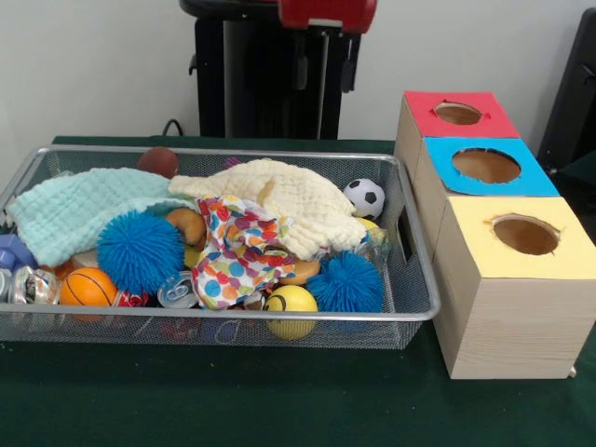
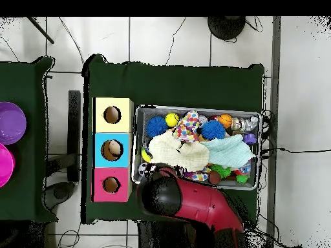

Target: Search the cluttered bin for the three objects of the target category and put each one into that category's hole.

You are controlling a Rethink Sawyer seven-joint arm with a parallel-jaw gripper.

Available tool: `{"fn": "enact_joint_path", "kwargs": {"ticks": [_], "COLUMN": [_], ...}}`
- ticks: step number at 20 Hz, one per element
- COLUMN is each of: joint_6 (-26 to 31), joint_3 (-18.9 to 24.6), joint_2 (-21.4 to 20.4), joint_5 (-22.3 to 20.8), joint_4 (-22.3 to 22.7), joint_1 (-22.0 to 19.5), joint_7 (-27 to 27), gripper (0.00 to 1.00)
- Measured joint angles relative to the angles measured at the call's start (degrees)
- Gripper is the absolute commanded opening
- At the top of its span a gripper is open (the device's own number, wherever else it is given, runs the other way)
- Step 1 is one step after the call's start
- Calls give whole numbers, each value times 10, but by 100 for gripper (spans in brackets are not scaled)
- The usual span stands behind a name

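Observation:
The silver wire-mesh bin (image 1: 233, 318) lies on the green table, full of clutter; it also shows in the overhead view (image 2: 137, 145). It holds two blue spiky balls (image 1: 140, 250), a yellow ball (image 1: 292, 300), a small soccer ball (image 1: 364, 196), an orange basketball (image 1: 88, 287), drink cans (image 1: 177, 291) and cloths. The red-surrounded hole (image 1: 457, 114) is on the farthest wooden box, empty in the overhead view (image 2: 110, 185). My gripper (image 1: 325, 70) hangs high at the top, above the bin's far edge, open and empty. In the overhead view the red arm (image 2: 194, 203) hides it.
A cream cloth (image 1: 289, 205), a mint cloth (image 1: 74, 209) and a polka-dot cloth (image 1: 237, 251) cover much of the bin's contents. The blue-surrounded hole (image 1: 486, 165) and the yellow-surrounded hole (image 1: 526, 235) are on the nearer boxes. Purple bowls (image 2: 10, 123) stand on a side table.

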Motion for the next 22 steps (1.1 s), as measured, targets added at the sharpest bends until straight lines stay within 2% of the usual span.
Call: {"fn": "enact_joint_path", "kwargs": {"ticks": [6, 12, 22], "joint_6": [-2, -33, -88], "joint_3": [12, 38, 67], "joint_2": [20, 41, 83], "joint_5": [-8, -34, -82], "joint_4": [-19, -23, -35], "joint_1": [-61, -122, -163], "joint_7": [0, 0, 0], "gripper": [100, 100, 100]}}
